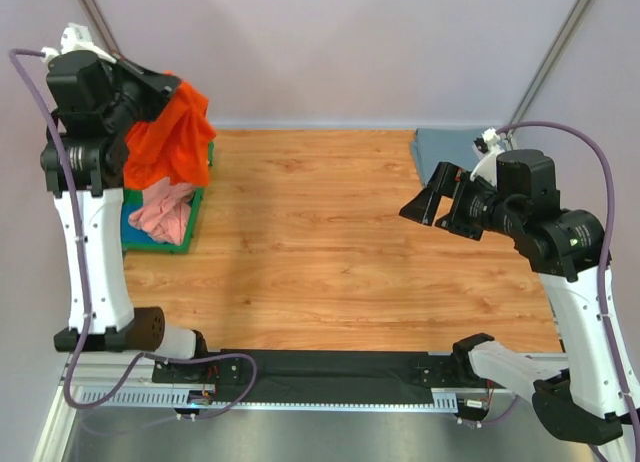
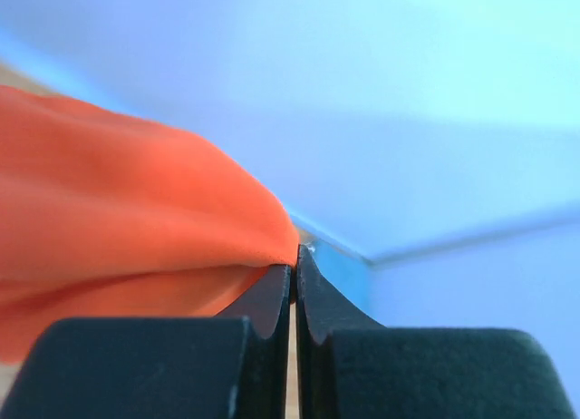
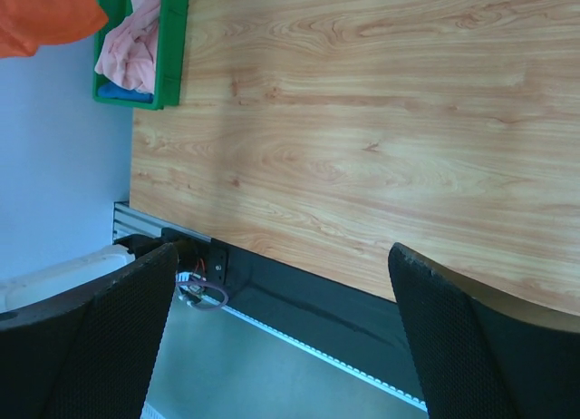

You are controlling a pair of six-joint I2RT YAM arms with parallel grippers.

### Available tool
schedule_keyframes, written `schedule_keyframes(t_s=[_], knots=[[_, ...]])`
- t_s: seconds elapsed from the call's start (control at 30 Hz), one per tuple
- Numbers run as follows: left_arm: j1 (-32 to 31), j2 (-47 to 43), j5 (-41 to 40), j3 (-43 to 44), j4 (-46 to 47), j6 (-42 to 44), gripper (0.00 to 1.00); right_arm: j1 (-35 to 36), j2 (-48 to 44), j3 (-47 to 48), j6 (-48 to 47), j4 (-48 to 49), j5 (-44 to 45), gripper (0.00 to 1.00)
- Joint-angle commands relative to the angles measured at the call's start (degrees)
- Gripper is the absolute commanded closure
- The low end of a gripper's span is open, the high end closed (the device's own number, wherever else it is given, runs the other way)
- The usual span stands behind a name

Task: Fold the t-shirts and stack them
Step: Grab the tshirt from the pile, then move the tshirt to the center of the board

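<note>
My left gripper (image 1: 165,87) is raised high at the back left and shut on the bright orange t-shirt (image 1: 172,132), which hangs from it over the green tray. In the left wrist view the jaws (image 2: 295,256) pinch the edge of the orange cloth (image 2: 127,210). The salmon pink t-shirt (image 1: 160,214) lies crumpled in the tray, with a blue one (image 3: 122,91) under it. The slate grey-blue t-shirt (image 1: 450,147) lies flat at the table's back right. My right gripper (image 1: 425,204) is open and empty, held above the right side of the table; its own view (image 3: 283,256) shows nothing between the fingers.
The green plastic tray (image 1: 160,247) stands at the table's left edge and shows in the right wrist view (image 3: 172,38). The wooden tabletop (image 1: 320,242) spreads between the arms. A black rail (image 1: 320,367) runs along the near edge.
</note>
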Motion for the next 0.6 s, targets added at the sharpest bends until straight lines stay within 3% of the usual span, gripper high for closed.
schedule_keyframes(t_s=[0.0,0.07,0.13,0.2,0.27,0.33,0.37,0.43,0.53,0.57], knots=[[-11.6,-1.8,10.8,-0.6,2.5,-3.3,1.0,-0.2,0.1,3.0,2.2,-2.8,2.0,0.0],[-18.3,-3.9,11.4,-8.1,4.2,-2.6,1.0,-0.3,0.8,4.0,4.9,-6.6,3.6,0.0],[-30.8,-8.1,8.3,-15.5,6.0,-0.7,1.0,-0.1,1.6,4.2,6.9,-9.9,4.2,0.0],[-42.2,-11.4,5.3,-28.7,10.8,-1.8,1.0,-0.2,1.7,2.7,8.0,-10.9,4.3,0.0],[-48.1,-11.8,7.6,-41.4,18.2,-6.5,0.98,-0.2,1.1,0.7,8.7,-10.7,4.4,0.0],[-53.1,-9.3,11.3,-49.3,22.5,-10.9,0.76,-0.2,0.3,-0.9,8.9,-9.7,5.4,0.0],[-53.5,-8.1,17.0,-50.5,22.8,-11.3,0.57,-0.2,0.1,-3.4,8.5,-9.4,6.4,0.0],[-53.4,-4.6,19.3,-48.1,14.2,-7.4,0.47,-0.3,0.4,-6.3,7.8,-9.2,6.6,0.02],[-53.0,-4.2,10.3,-42.3,-1.1,-2.6,0.31,0.5,1.2,-13.7,8.0,-7.4,5.6,0.07],[-51.6,-4.8,7.7,-42.4,-2.4,-1.1,0.26,0.9,1.3,-15.7,8.5,-6.2,5.2,0.08]])
